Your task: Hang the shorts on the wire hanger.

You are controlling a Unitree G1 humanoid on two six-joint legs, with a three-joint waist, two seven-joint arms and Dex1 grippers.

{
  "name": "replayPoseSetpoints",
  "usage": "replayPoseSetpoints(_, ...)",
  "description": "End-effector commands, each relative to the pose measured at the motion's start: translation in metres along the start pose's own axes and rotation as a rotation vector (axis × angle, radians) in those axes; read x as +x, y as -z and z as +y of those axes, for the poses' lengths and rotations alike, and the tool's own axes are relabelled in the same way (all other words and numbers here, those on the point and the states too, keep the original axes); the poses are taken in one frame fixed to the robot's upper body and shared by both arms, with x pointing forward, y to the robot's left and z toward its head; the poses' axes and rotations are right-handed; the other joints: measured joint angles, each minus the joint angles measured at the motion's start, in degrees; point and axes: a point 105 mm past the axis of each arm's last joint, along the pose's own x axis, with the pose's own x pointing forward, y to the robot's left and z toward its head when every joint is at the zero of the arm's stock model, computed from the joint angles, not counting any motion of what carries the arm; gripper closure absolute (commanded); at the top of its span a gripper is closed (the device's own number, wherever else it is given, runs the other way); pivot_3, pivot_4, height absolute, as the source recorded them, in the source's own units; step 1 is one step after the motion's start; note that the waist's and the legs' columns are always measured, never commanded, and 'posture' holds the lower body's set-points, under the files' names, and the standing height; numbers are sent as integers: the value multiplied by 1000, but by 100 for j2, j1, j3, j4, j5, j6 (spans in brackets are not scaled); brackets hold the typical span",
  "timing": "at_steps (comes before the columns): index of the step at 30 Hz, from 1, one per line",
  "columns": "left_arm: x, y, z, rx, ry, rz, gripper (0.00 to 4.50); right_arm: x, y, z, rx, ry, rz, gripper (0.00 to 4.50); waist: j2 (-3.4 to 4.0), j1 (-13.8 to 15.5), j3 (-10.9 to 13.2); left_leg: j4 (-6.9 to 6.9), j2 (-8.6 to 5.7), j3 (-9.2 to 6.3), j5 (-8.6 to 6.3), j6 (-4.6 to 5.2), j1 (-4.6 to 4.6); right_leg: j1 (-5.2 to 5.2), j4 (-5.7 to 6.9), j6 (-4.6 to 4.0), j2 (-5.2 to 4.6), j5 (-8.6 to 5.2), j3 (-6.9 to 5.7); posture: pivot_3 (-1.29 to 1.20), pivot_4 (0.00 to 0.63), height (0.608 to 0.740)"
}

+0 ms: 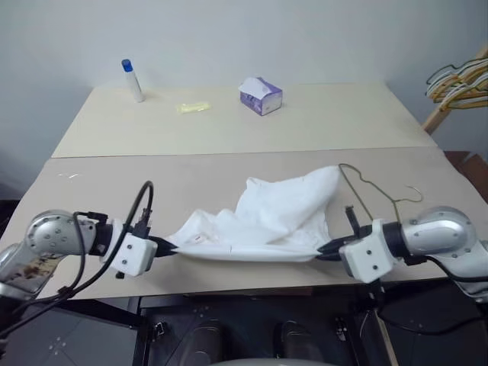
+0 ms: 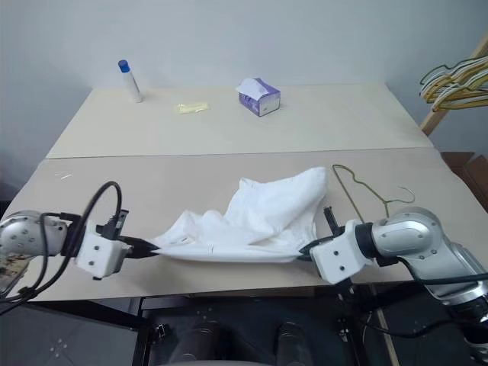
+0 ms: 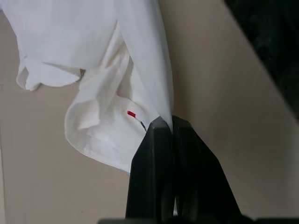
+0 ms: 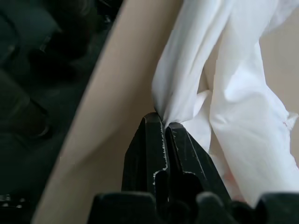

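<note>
The white shorts (image 1: 263,217) lie crumpled near the table's front edge, their near hem stretched taut between both grippers. My left gripper (image 1: 168,245) is shut on the shorts' left corner, seen pinched in the left wrist view (image 3: 164,122). My right gripper (image 1: 324,250) is shut on the right corner, the cloth bunched between its fingertips (image 4: 163,121). The thin dark wire hanger (image 1: 364,192) lies flat on the table just right of the shorts, its hook (image 1: 412,194) toward the right edge.
A purple tissue box (image 1: 261,96), a yellow packet (image 1: 193,107) and a white bottle with a blue cap (image 1: 133,80) stand at the back of the table (image 1: 114,179). A bunch of gold and pale hangers (image 1: 457,80) hangs at the far right.
</note>
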Motion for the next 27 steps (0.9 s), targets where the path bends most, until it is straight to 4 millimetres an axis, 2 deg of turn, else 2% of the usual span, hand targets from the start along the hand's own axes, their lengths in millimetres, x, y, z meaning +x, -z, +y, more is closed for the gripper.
replayPoseSetpoints(1, -11, -3, 14, -15, -76, 12, 4474, -16, 5, -20, -12, 74, 23, 4500, 0, -6, 2, 2, 0, 1, 1, -2, 8, 5, 3, 2, 1, -2, 1, 161, 61, 740)
replayPoseSetpoints(3, -11, 0, 27, -1, -146, 22, 4474, -19, 9, -35, -13, 135, 31, 4500, 2, -9, 4, 3, 1, 4, 4, -7, 42, 30, 8, -28, 5, -20, 5, 161, 61, 740)
replayPoseSetpoints(5, -12, 7, 53, -1, -279, 45, 4474, -24, 17, -61, -13, 235, 46, 4500, 2, -3, 3, -1, 1, 5, 3, -8, 85, 73, 7, -29, 7, -24, 5, 163, 51, 740)
replayPoseSetpoints(8, -29, 25, 124, 1, -609, 137, 4474, -39, 37, -121, -36, 465, 137, 4500, -4, 12, -5, 5, -13, 7, 9, -15, 83, 76, 14, 3, 11, 3, 6, 162, 32, 740)
replayPoseSetpoints(9, -34, 28, 137, 1, -665, 156, 4474, -42, 41, -133, -41, 506, 158, 4500, -12, 13, -11, 5, -16, 11, 16, -24, 72, 67, 8, 2, 15, 14, 3, 162, 32, 740)
replayPoseSetpoints(10, -44, 31, 160, 7, -768, 188, 4474, -48, 48, -152, -33, 584, 193, 4500, -16, 22, -19, 3, -21, 25, 25, -39, 70, 66, 10, -34, 16, 39, 1, 163, 23, 740)
replayPoseSetpoints(11, -57, 35, 184, 10, -881, 228, 4474, -55, 57, -172, -40, 669, 249, 4500, -18, 27, -23, 3, -22, 42, 44, -73, 68, 64, 11, -41, 15, 42, -1, 165, 18, 740)
replayPoseSetpoints(13, -79, 38, 221, 31, -1066, 299, 4474, -68, 68, -203, -76, 799, 350, 4500, -17, 31, -31, -4, -23, 48, 50, -82, 52, 57, 17, -41, 16, 44, -5, 172, 7, 740)
replayPoseSetpoints(15, -100, 38, 249, 62, -1222, 370, 4474, -81, 71, -229, -108, 927, 407, 4500, -26, 26, -55, -12, -28, 49, 52, -85, 14, 29, 7, -37, 15, 47, -9, 173, 1, 740)
replayPoseSetpoints(16, -117, 34, 265, 97, -1334, 419, 4474, -93, 68, -248, -130, 1040, 435, 4500, -27, 15, -69, -13, -30, 52, 52, -86, -19, -7, 10, -36, 14, 48, -6, 181, 0, 740)
replayPoseSetpoints(18, -143, 22, 285, 159, -1503, 469, 4474, -114, 59, -274, -168, 1241, 467, 4500, -28, 2, -70, -39, -36, 52, 55, -91, -46, -44, 1, -34, 12, 47, -5, 183, 0, 740)
replayPoseSetpoints(21, -172, -2, 301, 263, -1696, 497, 4474, -145, 40, -296, -253, 1517, 491, 4500, -30, -13, -71, -82, -38, 54, 64, -110, -70, -89, -15, -34, 13, 45, -11, 188, 0, 740)
replayPoseSetpoints(24, -196, -32, 305, 445, -1852, 491, 4474, -172, 19, -300, -365, 1743, 456, 4500, -30, -17, -72, -138, -39, 51, 79, -135, -95, -133, -35, -35, 13, 45, -25, 196, 0, 740)
replayPoseSetpoints(27, -208, -49, 300, 601, -1934, 474, 4474, -179, 10, -296, -439, 1832, 408, 4500, -29, -31, -72, -170, -37, 47, 85, -146, -96, -130, -73, -37, 16, 43, -37, 199, 0, 740)
